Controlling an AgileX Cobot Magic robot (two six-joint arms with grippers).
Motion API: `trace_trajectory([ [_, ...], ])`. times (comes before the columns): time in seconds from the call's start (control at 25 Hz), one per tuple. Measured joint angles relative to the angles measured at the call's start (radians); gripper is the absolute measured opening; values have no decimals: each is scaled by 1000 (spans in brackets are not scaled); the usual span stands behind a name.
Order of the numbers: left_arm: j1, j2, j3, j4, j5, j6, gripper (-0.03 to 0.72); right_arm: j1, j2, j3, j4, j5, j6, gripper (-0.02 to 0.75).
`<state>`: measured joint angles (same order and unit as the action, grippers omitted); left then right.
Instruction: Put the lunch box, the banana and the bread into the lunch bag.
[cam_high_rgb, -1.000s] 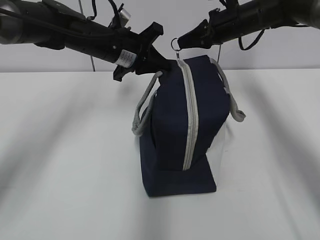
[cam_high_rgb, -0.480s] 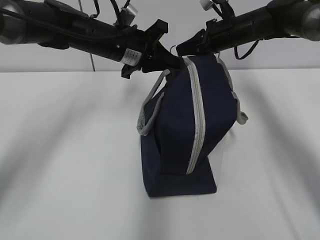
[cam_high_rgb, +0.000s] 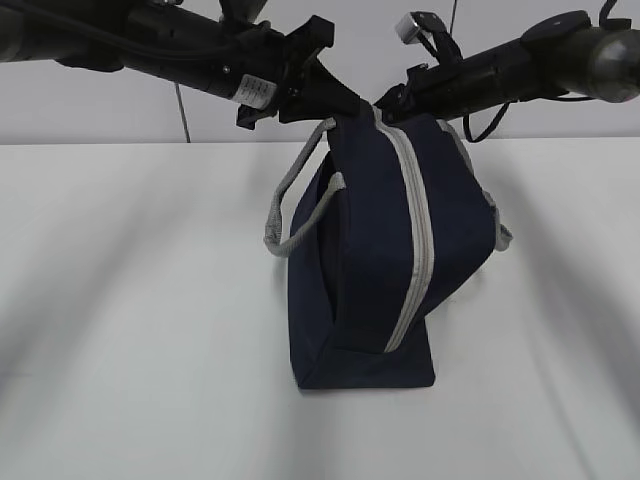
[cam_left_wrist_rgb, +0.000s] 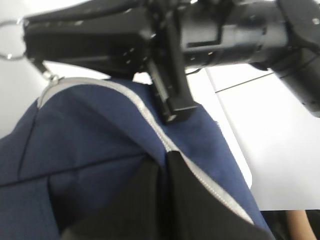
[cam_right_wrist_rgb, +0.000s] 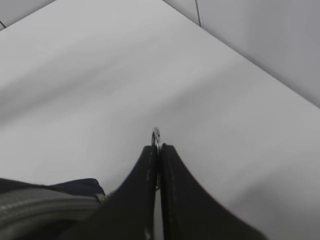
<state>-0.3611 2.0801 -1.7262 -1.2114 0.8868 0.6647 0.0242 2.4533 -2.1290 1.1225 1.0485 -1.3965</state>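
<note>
Zipped lunch bag (cam_high_rgb: 370, 250) hides contents; rt hand (cam_right_wrist_rgb: 159, 150) pinches ring (cam_right_wrist_rgb: 156, 136).

The right gripper (cam_right_wrist_rgb: 159, 150) fills the lower middle of the view, its two dark jaws pressed together with only a thin slit between them. A small metal ring (cam_right_wrist_rgb: 156, 136) is pinched between the tips and sticks out just past them. At the lower left, a bit of the navy bag (cam_right_wrist_rgb: 82, 186) shows beside the jaws, with its grey zipper (cam_right_wrist_rgb: 45, 206) running along beneath it. Beyond lies the pale worktop (cam_right_wrist_rgb: 125, 70), and a light wall (cam_right_wrist_rgb: 270, 40) crosses the far right corner.
</note>
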Motion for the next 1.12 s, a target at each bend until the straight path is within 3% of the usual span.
trace_trajectory([
  [0.24,-2,-11,0,29,0,9,6,2,4,0,-29,2,34,-16],
  [0.44,-3,-16,0,68,-6,11,27,2,18,-19,39,6,34,22],
  [0.56,-5,-28,0,94,-12,15,199,0,19,-69,81,24,34,207],
  [0.68,-2,-28,-1,110,-19,15,457,0,19,-141,97,51,78,435],
  [0.76,12,-28,-2,125,-15,6,557,0,19,-188,97,78,149,500],
  [1.0,87,-28,-3,158,32,-42,558,-20,19,-287,91,161,387,538],
  [1.12,115,-29,-3,228,51,-92,555,-36,19,-333,-10,167,583,541],
])
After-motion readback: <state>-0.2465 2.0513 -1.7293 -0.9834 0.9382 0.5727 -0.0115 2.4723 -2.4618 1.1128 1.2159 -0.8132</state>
